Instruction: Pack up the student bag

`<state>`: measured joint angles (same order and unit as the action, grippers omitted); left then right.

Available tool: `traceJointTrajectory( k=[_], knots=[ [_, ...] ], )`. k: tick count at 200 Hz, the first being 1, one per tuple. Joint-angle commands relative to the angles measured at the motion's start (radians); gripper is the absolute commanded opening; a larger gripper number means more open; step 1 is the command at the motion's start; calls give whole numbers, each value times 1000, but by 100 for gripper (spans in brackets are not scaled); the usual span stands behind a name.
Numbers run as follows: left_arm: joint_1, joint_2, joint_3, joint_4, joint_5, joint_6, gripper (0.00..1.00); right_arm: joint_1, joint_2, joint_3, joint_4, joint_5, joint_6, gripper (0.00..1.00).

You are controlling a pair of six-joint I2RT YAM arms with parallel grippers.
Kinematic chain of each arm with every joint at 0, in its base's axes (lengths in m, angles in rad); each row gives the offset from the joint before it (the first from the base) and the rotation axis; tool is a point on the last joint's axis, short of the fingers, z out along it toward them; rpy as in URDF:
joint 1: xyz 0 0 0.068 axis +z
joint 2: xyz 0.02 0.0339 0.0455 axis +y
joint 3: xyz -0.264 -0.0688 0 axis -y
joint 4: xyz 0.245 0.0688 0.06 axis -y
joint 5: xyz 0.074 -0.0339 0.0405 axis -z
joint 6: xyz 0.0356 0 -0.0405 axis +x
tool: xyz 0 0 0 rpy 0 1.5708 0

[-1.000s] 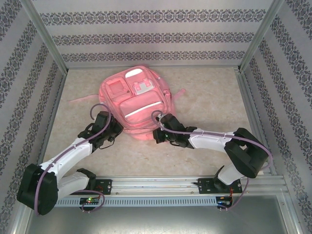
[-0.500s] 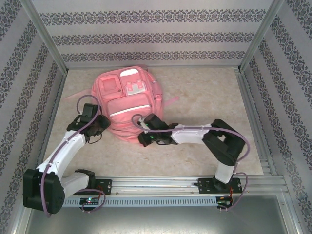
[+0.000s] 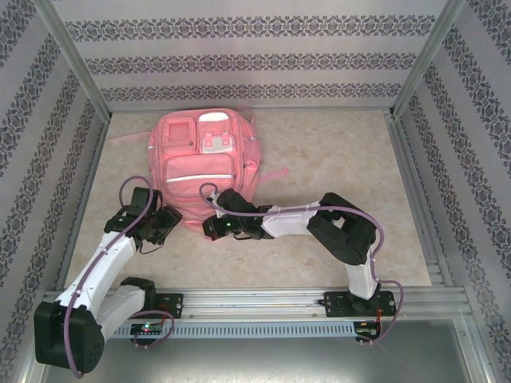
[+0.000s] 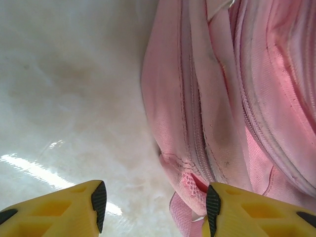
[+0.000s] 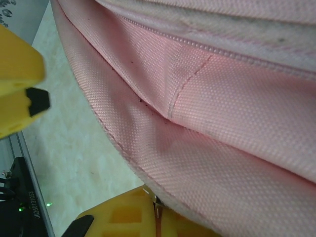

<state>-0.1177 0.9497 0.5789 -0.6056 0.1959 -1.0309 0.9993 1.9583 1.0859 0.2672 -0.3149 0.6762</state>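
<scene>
The student bag [image 3: 204, 155], a large pink backpack, lies flat on the table at the back left with its front pockets facing up. My right gripper [image 3: 209, 227] is at the bag's near edge. In the right wrist view its yellow jaws [image 5: 158, 213] are shut on the bag's bottom hem, and pink fabric [image 5: 212, 113] rises above them. My left gripper [image 3: 164, 222] sits just off the bag's near left corner. In the left wrist view that gripper [image 4: 153, 207] is open, with the bag's corner [image 4: 190, 177] and a strap end beside its right finger [image 4: 247, 210].
Pink straps trail from the bag at its right [image 3: 275, 173] and far left [image 3: 128, 137]. Patterned walls and metal posts close in the table on three sides. A metal rail [image 3: 255, 299] carrying the arm bases runs along the near edge. Bare tabletop [image 3: 343, 159] lies right of the bag.
The bag has slid left and away and turned straighter. My right gripper moved left with its edge. My left gripper has opened, let go of the bag and drawn back towards the near left.
</scene>
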Motion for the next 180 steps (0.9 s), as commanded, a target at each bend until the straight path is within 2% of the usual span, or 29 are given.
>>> traceJointTrajectory(
  k=[1, 53, 79, 99, 115, 148, 180],
  knots=[
    [-8, 17, -5, 148, 60, -30, 56, 12, 19, 8, 28, -3, 22, 0],
    [-63, 100, 5, 241, 43, -37, 52, 12, 25, 0, 30, -1, 25, 0],
    [-94, 160, -10, 292, 44, -54, 42, 11, 16, 0, 15, 13, 20, 0],
    [-100, 190, -8, 295, 37, -54, 23, 9, 1, 6, -45, 35, -10, 0],
    [-100, 186, 13, 256, 4, -24, 0, 7, -21, -4, -102, 64, -44, 0],
    [-92, 150, 34, 199, -47, 24, 0, -22, -75, -64, -202, 99, -101, 0],
    [-77, 133, 28, 179, -45, 41, 0, -94, -129, -128, -284, 106, -163, 0]
  ],
)
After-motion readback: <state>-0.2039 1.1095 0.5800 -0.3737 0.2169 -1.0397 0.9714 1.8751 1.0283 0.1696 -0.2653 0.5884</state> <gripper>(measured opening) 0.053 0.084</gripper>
